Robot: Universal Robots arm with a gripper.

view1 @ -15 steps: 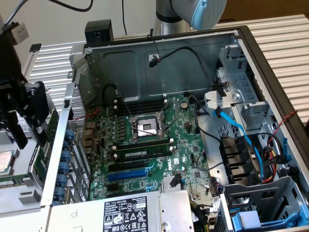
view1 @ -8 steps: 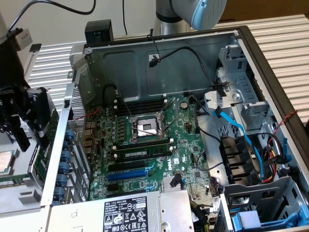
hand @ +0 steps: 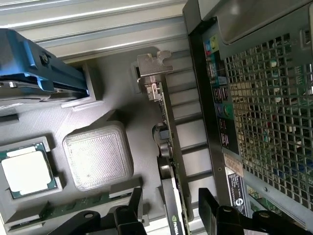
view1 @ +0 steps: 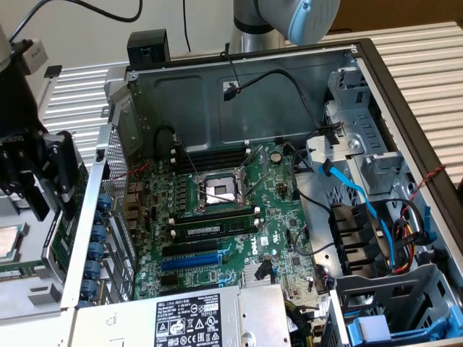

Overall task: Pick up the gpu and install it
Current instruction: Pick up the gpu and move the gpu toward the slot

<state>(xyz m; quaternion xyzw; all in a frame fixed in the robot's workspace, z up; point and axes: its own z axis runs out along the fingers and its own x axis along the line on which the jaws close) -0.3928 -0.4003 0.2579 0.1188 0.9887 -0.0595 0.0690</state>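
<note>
The gpu stands on its edge in a slot of a grey tray, just outside the computer case. Its silver end bracket is at the end far from my gripper, and the black shroud with a small logo is at the near end. My gripper is open, with one black finger on each side of the card and a gap on both sides. In the exterior view the gripper hangs at the exterior view's left, beside the case wall and above the tray.
The open case holds the large green motherboard with black and blue expansion slots near the power supply. The perforated case wall runs close beside the card. The tray also carries a processor, a memory stick and a blue part.
</note>
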